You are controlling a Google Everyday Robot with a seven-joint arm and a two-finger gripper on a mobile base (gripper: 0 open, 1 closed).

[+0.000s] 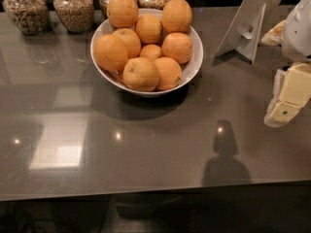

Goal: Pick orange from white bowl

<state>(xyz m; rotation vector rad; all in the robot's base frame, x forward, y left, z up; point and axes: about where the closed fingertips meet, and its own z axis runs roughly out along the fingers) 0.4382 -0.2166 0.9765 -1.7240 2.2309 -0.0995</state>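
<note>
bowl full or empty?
Full: oranges heap above the bowl rim. Gripper hangs at frame right, clear of it.

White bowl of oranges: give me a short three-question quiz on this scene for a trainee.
1. True or false: the gripper is holding fruit.
2. Where is the gripper? A: over the white bowl. B: at the picture's right edge, apart from the bowl. C: left of the bowl.
3. What stands behind the bowl?

Key: 1 false, the oranges lie in the bowl. 2 B. 3 glass jars of grain.
</note>
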